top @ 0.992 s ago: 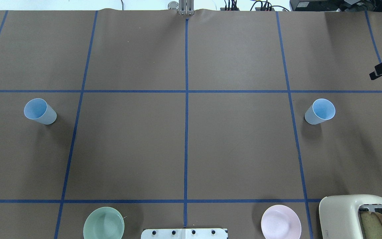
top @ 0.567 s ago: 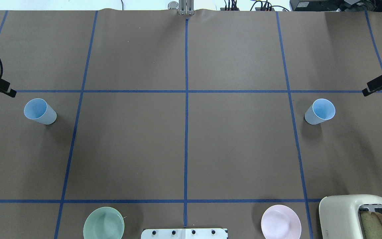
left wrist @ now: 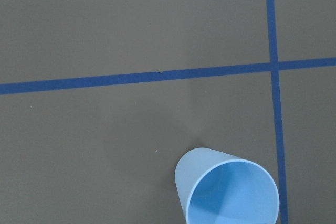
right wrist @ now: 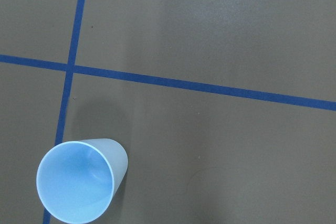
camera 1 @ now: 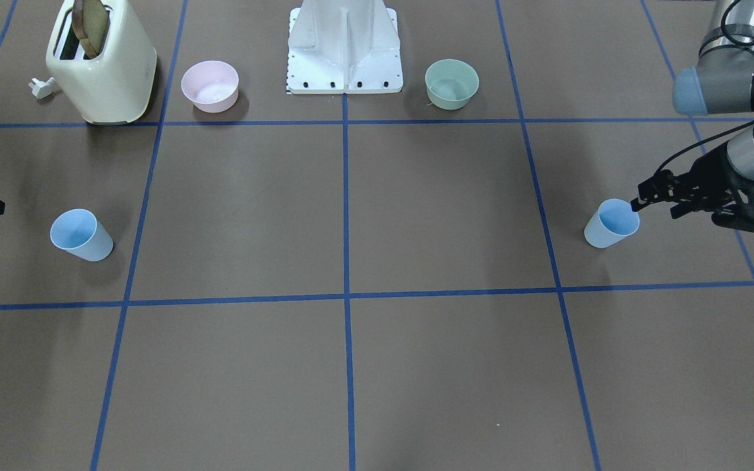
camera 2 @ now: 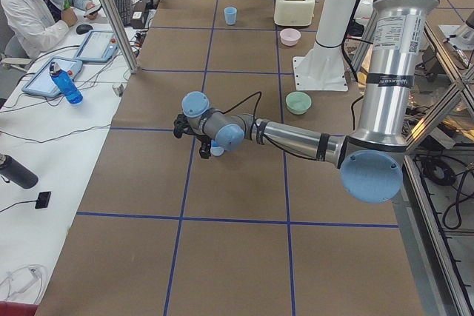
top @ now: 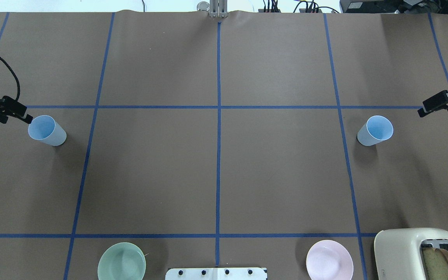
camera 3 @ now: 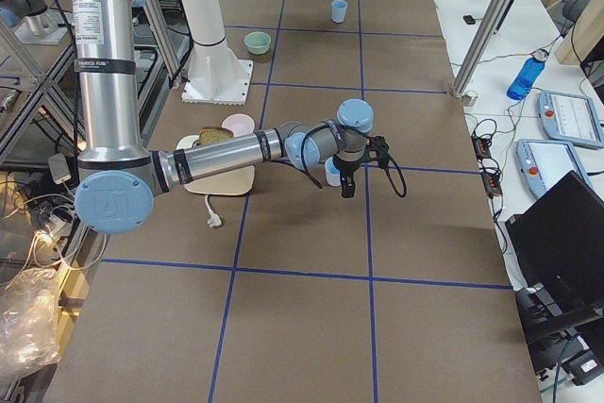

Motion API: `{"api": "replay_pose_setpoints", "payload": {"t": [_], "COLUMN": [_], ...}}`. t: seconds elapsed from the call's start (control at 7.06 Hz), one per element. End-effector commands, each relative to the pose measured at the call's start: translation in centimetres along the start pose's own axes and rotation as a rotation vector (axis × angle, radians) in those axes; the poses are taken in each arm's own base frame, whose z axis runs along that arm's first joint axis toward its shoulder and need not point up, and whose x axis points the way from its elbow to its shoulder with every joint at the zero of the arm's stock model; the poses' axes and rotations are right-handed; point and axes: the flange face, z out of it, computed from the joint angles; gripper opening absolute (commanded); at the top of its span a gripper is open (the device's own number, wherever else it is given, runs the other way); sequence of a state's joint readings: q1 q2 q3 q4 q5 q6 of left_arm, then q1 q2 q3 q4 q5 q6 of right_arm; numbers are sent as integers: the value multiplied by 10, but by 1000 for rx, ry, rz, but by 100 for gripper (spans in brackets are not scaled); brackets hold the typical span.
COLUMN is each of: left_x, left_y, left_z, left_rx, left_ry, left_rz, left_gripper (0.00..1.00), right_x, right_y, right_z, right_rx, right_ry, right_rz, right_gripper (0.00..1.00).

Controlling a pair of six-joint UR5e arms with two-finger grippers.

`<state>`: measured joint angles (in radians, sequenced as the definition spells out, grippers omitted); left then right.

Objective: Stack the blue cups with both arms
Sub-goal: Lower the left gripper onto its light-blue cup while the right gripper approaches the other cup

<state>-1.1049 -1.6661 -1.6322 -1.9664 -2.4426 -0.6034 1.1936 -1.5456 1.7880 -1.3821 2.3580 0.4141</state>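
Observation:
Two pale blue cups stand upright and far apart. The left cup (top: 47,130) is at the table's left and also shows in the left wrist view (left wrist: 228,192). The right cup (top: 375,130) is at the table's right and also shows in the right wrist view (right wrist: 79,187). My left gripper (top: 23,116) looks open and empty, its tip just beside the left cup's rim (camera 1: 619,216). My right gripper (top: 423,112) looks open and empty. It hangs a short way outward of the right cup, apart from it. Neither wrist view shows fingers.
A mint-green bowl (top: 121,261) and a pink bowl (top: 329,259) sit at the near edge on either side of the white pedestal base (top: 216,273). A cream toaster (top: 422,252) with bread stands at the near right. Blue tape lines grid the brown table.
Both grippers have moved inward from the table's sides toward their cups. The left one now reaches the left cup's rim. The cups have not moved.

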Motion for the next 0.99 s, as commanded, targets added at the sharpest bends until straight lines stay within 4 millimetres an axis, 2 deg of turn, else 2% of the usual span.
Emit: {"api": "replay_pose_setpoints", "payload": {"t": [0.0, 0.14, 0.28, 0.57, 0.85], "left_x": [8, 8, 5, 10, 7], "left_y": [2, 0, -5, -7, -7], "left_z": [14, 15, 21, 32, 36], "left_rx": [-13, -13, -20, -36, -39], "left_ry": [-15, -16, -20, -20, -21], "left_rz": [14, 13, 8, 16, 15], "left_gripper": [86, 78, 66, 63, 58], "right_x": [-2, -2, -2, -3, -3], "right_y": [0, 0, 0, 0, -1], "right_z": [2, 2, 2, 2, 2], "right_rx": [-2, -2, -2, -1, -1], "right_ry": [2, 2, 2, 1, 1], "right_rz": [-5, -4, -4, -5, -6], "right_gripper": [98, 98, 98, 98, 99]}}
